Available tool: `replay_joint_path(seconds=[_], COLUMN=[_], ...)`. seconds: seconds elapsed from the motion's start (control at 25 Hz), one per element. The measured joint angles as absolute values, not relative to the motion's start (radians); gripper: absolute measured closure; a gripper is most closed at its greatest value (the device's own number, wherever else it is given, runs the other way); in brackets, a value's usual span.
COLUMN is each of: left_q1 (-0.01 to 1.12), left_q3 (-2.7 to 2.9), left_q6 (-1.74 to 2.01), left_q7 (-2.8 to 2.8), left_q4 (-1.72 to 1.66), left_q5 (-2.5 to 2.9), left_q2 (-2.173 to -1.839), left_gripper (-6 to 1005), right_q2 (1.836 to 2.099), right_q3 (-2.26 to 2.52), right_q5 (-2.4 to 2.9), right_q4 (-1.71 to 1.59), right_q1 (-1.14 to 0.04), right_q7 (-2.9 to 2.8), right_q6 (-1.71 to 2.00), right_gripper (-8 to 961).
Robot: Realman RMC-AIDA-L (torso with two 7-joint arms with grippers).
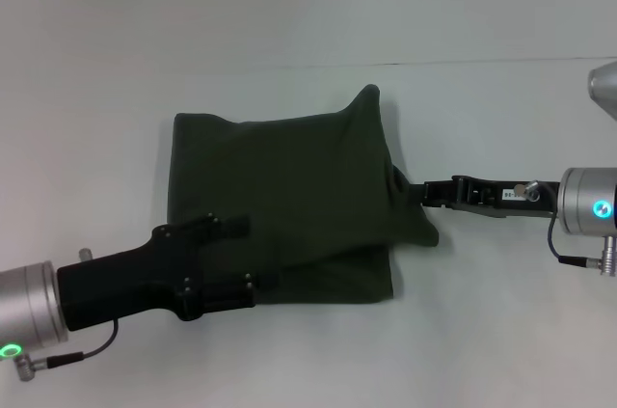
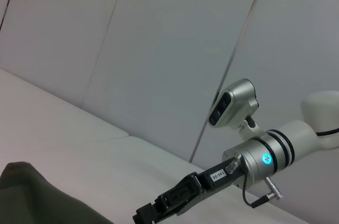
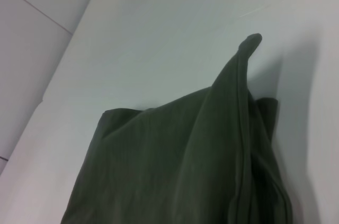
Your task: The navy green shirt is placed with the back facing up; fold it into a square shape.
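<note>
Your navy green shirt [image 1: 289,205] sits mid-table, folded into a rough dark-olive block with one corner poking up. Left gripper [image 1: 227,263] lies over its near-left edge, open and holding nothing. Right gripper [image 1: 429,194] touches the right edge, grip unclear. White table [image 1: 482,331] all around.

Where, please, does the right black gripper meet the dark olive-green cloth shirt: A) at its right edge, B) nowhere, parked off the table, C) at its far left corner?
A: in the head view the right gripper reaches in from the right to the right edge of the dark olive-green cloth shirt.
</note>
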State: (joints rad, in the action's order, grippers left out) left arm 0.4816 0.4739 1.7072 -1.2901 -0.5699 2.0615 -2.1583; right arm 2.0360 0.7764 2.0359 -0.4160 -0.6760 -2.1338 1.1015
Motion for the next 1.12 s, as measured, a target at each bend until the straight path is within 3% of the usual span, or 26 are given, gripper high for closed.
replay_joint_path(seconds=[0.4, 0.76, 0.96, 1.12], left_q1=[0.482, 0.481, 0.482, 0.484], left_q3=[0.471, 0.469, 0.472, 0.472], left_q6=[1.702, 1.693, 1.693, 1.693], left_q7=[-1.29, -1.291, -1.302, -1.306], left_q4=[-0.569, -0.567, -0.567, -0.567], left_q5=[2.062, 2.067, 2.063, 2.062], left_q2=[-2.158, -2.158, -2.157, -2.157], left_gripper=[87, 87, 86, 86], right_q2=[2.061, 2.063, 2.057, 2.047], right_q3=[0.8, 0.801, 0.792, 0.775], right_q5=[2.037, 2.036, 2.032, 2.026], right_q4=[-0.405, -0.399, -0.409, -0.415], right_q1=[-0.687, -0.679, -0.666, -0.655], right_q7=[-2.124, -2.116, -2.087, -2.084], right_q6=[1.063, 1.081, 1.142, 1.176], right_gripper=[633, 651, 895, 915])
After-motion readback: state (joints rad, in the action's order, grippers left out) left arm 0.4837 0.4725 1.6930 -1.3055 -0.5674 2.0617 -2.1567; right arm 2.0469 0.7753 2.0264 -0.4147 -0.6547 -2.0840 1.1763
